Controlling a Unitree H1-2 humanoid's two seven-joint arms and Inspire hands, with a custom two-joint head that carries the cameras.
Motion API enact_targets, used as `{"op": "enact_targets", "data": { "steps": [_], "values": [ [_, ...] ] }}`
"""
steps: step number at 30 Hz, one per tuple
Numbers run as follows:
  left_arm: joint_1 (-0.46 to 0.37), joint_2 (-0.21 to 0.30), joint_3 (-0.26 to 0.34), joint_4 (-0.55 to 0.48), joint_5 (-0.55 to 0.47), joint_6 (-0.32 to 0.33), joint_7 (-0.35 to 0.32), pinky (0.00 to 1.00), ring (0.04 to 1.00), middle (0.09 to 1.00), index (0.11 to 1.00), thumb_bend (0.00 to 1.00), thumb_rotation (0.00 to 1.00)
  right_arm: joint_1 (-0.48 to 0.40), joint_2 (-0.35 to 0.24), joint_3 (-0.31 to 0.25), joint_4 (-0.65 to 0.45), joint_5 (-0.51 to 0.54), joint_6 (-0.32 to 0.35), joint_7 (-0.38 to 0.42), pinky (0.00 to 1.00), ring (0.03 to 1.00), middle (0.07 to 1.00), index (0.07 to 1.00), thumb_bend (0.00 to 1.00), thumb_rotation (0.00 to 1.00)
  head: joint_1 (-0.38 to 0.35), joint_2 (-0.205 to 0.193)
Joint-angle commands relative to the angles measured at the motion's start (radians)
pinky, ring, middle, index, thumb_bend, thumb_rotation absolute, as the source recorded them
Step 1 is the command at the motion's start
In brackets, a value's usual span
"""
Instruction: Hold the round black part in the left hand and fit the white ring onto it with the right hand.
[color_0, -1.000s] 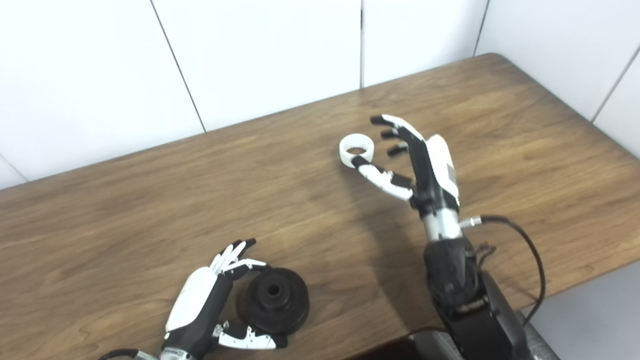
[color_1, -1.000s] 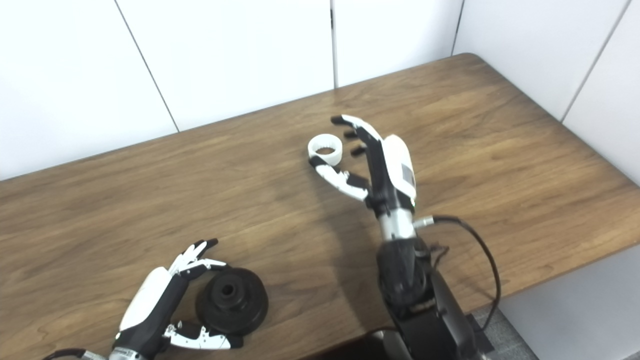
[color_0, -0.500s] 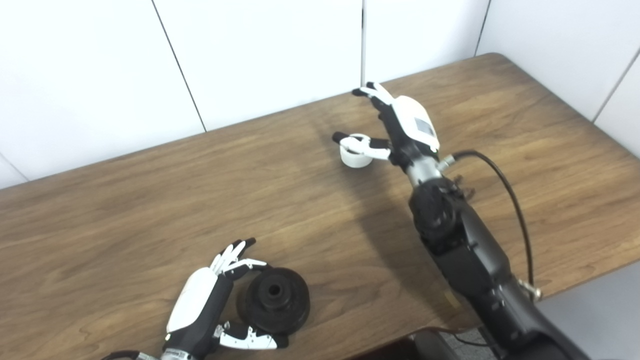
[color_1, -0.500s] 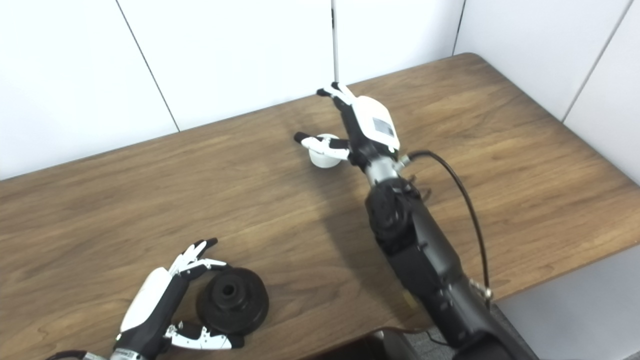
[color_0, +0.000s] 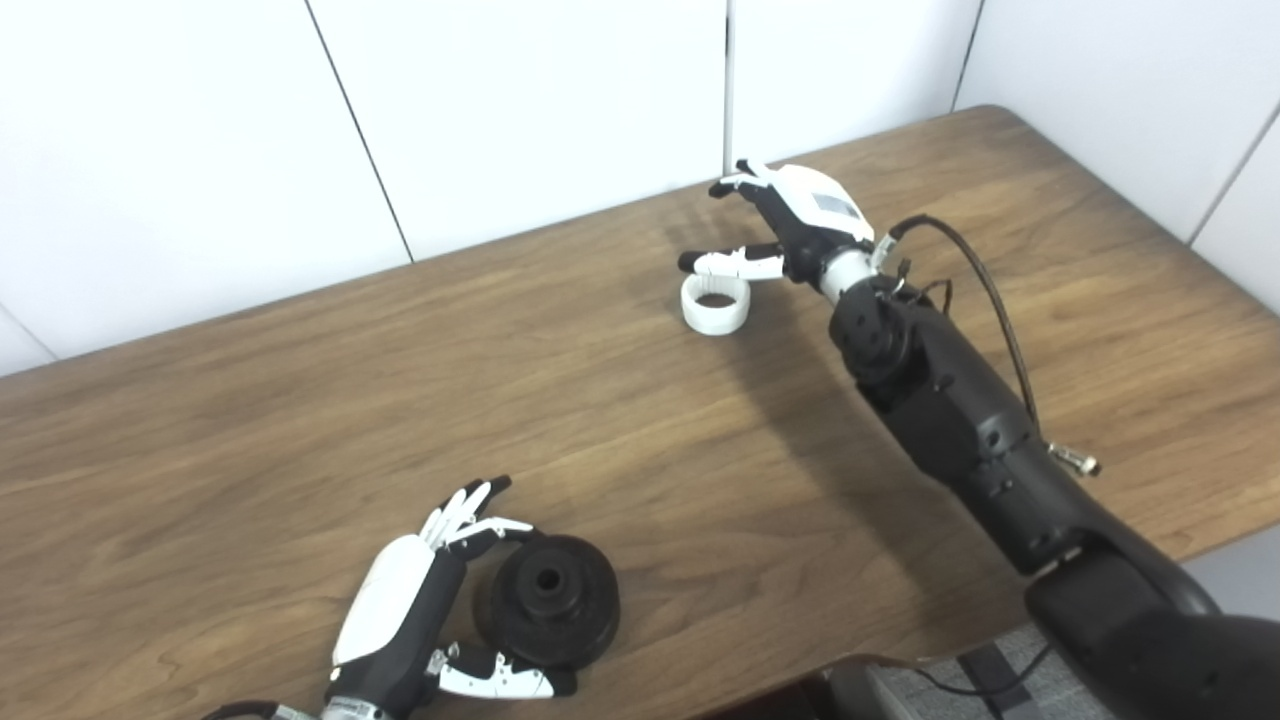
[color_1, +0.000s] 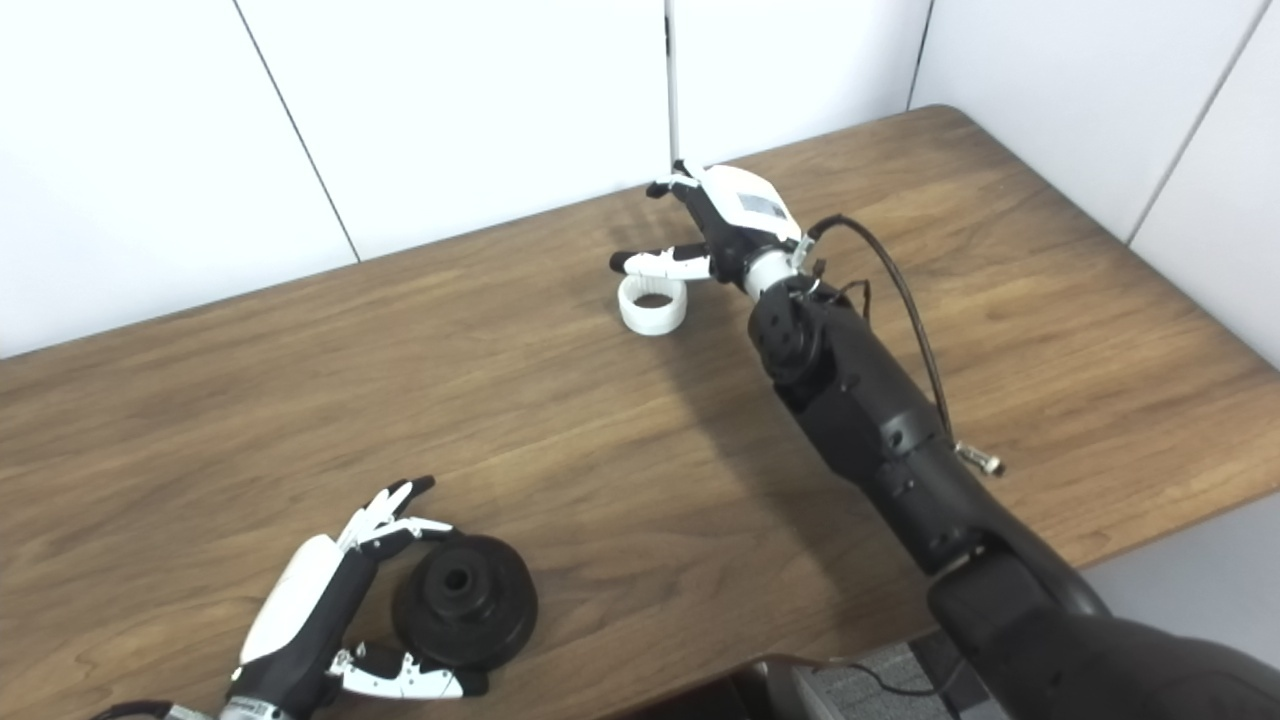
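White ring (color_0: 715, 304) mid-table (color_0: 300, 400), clear all round

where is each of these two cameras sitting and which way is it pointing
Left eye view: on the head, looking down at the wooden table; left hand beside the round black part, right hand by the white ring.
Right eye view: just to the right, same downward aim, both arms showing.
Shared: the same scene, slightly offset.

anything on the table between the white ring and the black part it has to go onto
Nothing visible. Only bare wooden table lies between the white ring by the right hand and the round black part at the left hand.
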Motion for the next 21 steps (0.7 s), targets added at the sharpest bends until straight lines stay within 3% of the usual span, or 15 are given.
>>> {"op": "enact_targets", "data": {
  "steps": [1, 8, 13, 21],
  "values": [
    [-0.006, 0.002, 0.0, -0.026, 0.02, 0.007, -0.006, 1.0, 1.0, 0.974, 0.591, 0.95, 0.17, -0.064, -0.04, 0.008, -0.011, 0.008, -0.021, 0.039, 0.95, 0.993, 0.994, 0.842, 0.83, 0.7, 0.0, 0.002],
    [-0.01, 0.002, 0.003, -0.018, 0.024, 0.005, -0.001, 1.0, 1.0, 0.972, 0.589, 0.96, 0.18, -0.059, -0.102, 0.037, -0.04, 0.023, -0.001, 0.171, 0.96, 1.0, 1.0, 0.866, 0.99, 0.76, 0.0, 0.006],
    [-0.013, 0.003, 0.003, -0.015, 0.028, 0.004, 0.0, 1.0, 1.0, 0.973, 0.589, 0.95, 0.19, -0.037, -0.135, 0.04, -0.091, 0.048, 0.008, 0.254, 0.97, 1.0, 1.0, 0.865, 1.0, 0.76, 0.002, 0.009],
    [-0.013, 0.004, 0.007, -0.016, 0.032, 0.006, -0.001, 1.0, 1.0, 0.974, 0.589, 0.95, 0.19, -0.013, -0.143, 0.039, -0.144, 0.061, 0.032, 0.316, 1.0, 1.0, 1.0, 0.843, 1.0, 0.66, 0.003, 0.013]
  ]
}}
